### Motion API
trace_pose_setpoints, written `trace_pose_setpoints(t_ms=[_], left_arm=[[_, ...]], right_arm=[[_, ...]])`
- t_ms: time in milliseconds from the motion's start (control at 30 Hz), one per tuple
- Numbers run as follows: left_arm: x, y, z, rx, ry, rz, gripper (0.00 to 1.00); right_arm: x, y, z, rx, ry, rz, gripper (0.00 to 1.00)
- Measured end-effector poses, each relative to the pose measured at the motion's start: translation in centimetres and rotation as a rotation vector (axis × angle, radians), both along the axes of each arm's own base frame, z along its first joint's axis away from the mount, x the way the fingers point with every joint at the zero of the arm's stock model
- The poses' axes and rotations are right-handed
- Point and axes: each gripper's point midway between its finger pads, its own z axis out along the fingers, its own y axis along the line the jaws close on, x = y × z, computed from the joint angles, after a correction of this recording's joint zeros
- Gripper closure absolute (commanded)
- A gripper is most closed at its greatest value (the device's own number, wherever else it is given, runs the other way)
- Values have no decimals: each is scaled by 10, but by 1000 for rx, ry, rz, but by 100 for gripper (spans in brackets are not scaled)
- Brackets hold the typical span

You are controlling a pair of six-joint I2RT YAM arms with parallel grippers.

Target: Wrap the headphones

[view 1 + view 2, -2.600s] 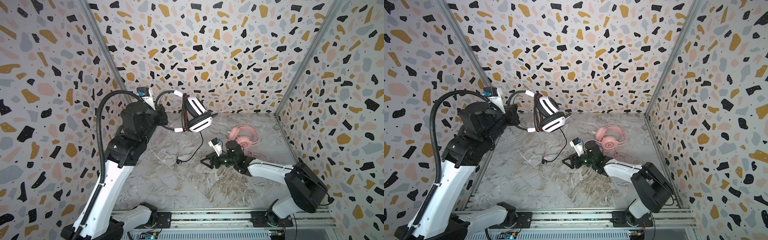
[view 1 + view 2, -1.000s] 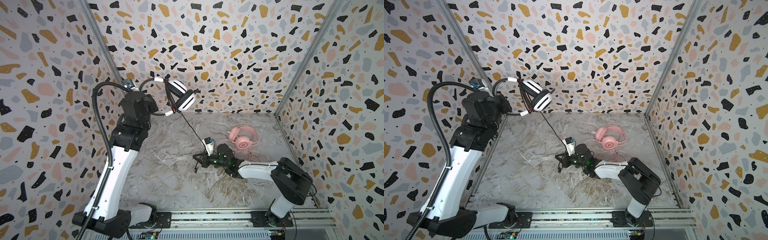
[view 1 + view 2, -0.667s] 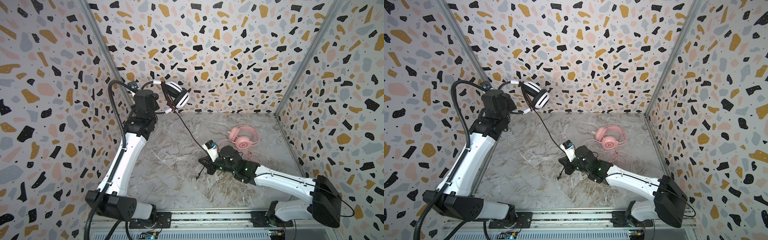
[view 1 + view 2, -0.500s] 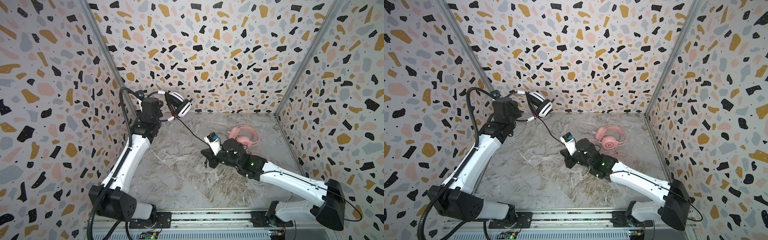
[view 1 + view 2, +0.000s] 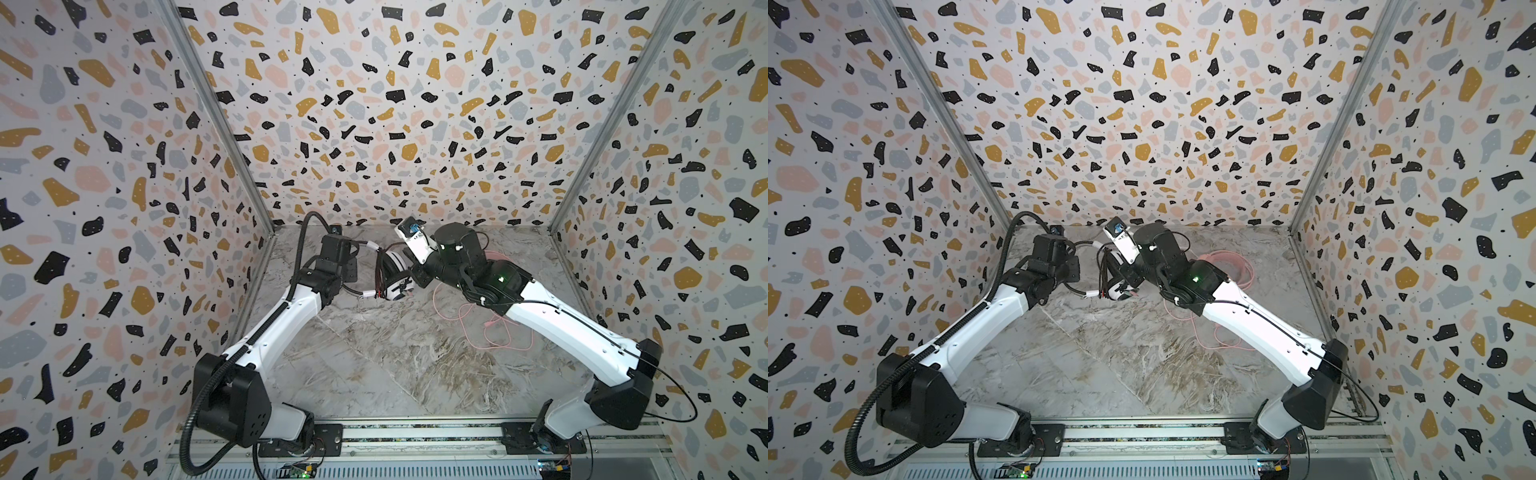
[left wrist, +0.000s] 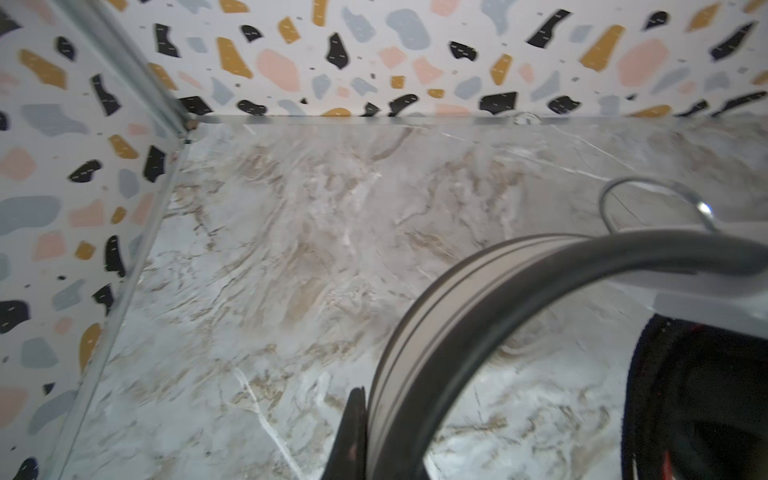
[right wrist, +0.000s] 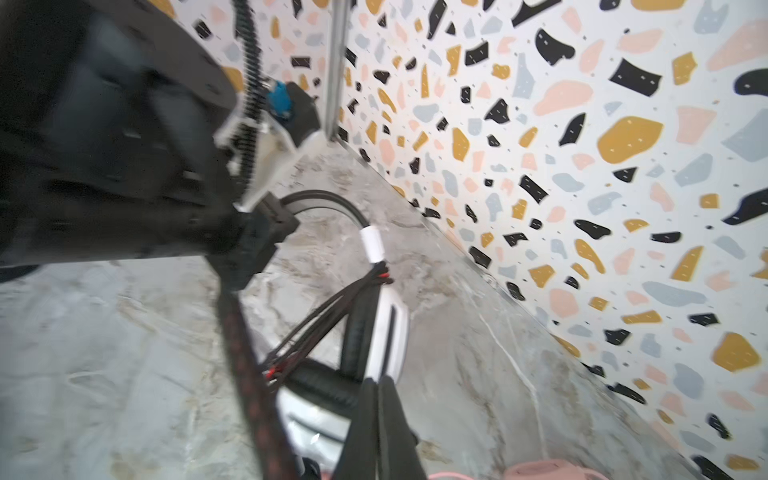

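Observation:
My left gripper (image 5: 352, 270) (image 5: 1076, 271) is shut on the headband (image 6: 457, 316) of the white-and-black headphones (image 5: 395, 274) (image 5: 1112, 279), low over the floor at the back. Several turns of the thin black cable (image 7: 245, 365) cross the headband. My right gripper (image 5: 409, 279) (image 7: 379, 395) is well above the earcups (image 7: 390, 328), fingers pressed together. The cable runs taut to their base, where the grip itself is hidden. The pink headphones (image 7: 540, 471) show only as an edge in the right wrist view. Their pink cable (image 5: 490, 328) (image 5: 1229, 266) lies loose under my right arm.
The marble-patterned floor (image 5: 374, 365) is boxed in by terrazzo walls (image 5: 374, 124) at the back and both sides. A metal rail (image 5: 415, 432) runs along the front. The back left corner post (image 6: 124, 70) is close to my left gripper.
The left arm brought the white-and-black headphones down from high at the back left to low near the middle. The right arm moved back and up above them.

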Motion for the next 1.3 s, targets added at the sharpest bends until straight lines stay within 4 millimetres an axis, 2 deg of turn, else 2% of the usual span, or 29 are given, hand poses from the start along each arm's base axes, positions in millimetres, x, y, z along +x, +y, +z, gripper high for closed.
trace_pose_setpoints(t_ms=[67,233,367,467,533,633,833,900,967,1100,1233,1300], left_arm=[[-12,-12,3,-9,15,-84,100],[-51,-26,18,-44,9,-248,100],[-77,-39,20,-93,28,-366,100],[-88,-44,20,-120,49,-409,100],[-95,-48,26,-145,44,-440,100],[-104,-56,44,-193,11,-489,100],[-106,-68,114,-278,-126,-543,100],[-106,-68,126,-296,-149,-543,100],[-108,-71,130,-319,-146,-555,100],[-113,-78,137,-366,-142,-589,100],[-119,-83,153,-404,-168,-622,100],[-121,-85,158,-413,-178,-632,100]], right_arm=[[20,-7,-5,-52,-18,-43,99],[62,-25,-21,-145,-35,-133,99],[80,-31,-36,-150,-2,-138,99],[87,-29,-47,-141,25,-124,99],[88,-25,-56,-132,48,-104,99],[85,-19,-78,-118,100,-71,99],[65,-6,-134,-61,257,22,96],[60,-1,-136,-26,289,53,95],[57,8,-128,30,295,86,93],[48,14,-115,174,321,156,82],[50,7,-126,297,394,174,71],[51,5,-132,341,431,183,69]])
